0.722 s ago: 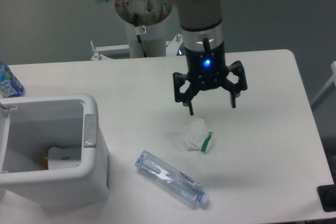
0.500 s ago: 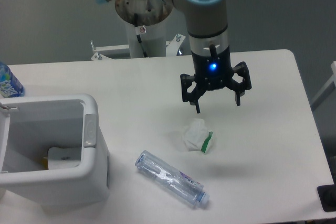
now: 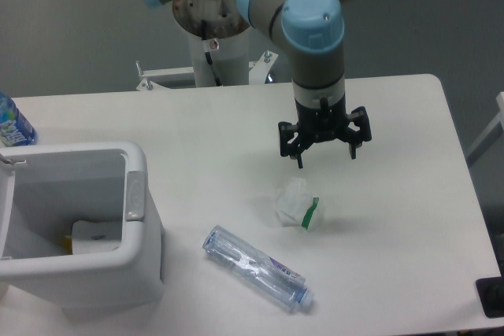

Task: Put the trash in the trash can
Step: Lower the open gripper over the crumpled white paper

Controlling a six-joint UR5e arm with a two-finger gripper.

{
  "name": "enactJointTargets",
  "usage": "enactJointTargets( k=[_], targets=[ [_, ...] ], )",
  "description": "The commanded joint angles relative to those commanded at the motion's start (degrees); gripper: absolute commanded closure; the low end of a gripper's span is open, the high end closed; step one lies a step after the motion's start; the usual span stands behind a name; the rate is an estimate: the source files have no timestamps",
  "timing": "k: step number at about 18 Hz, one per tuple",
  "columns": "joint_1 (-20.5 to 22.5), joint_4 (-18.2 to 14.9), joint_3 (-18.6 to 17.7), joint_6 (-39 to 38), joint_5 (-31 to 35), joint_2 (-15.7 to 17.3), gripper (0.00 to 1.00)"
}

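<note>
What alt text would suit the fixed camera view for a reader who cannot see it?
A robot arm's open gripper hangs above a white table, just beyond a crumpled white wrapper with a green edge. A clear plastic bottle lies nearer the camera, and a white bin stands at the left.

The grey UR5e arm with pale-blue joint caps (image 3: 313, 29) reaches down from twelve o'clock, its black two-finger gripper (image 3: 325, 155) pointing straight down, fingers spread wide, holding nothing.
</note>
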Motion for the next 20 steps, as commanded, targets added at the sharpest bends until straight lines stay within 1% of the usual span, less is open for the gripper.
enactJointTargets(
  k=[3, 5, 9, 12, 16, 18, 20],
  targets=[
    [-0.97, 0.00, -0.35, -4.50, 0.00, -4.39, 0.00],
    [-1.06, 0.00, -0.53, -6.87, 0.00, -6.15, 0.00],
    [-1.06, -0.26, -0.70, -7.84, -0.79, -6.86, 0.00],
    [-1.32, -0.44, -0.88, -11.71, -2.11, -7.65, 0.00],
    [-2.20, -0.17, -1.06, -12.68, -1.41, -8.45, 0.00],
    [-2.29, 0.09, -1.58, -12.68, -1.50, -8.44, 0.00],
    [-2.29, 0.44, -2.46, -12.51, -1.32, -9.15, 0.00]
  ],
)
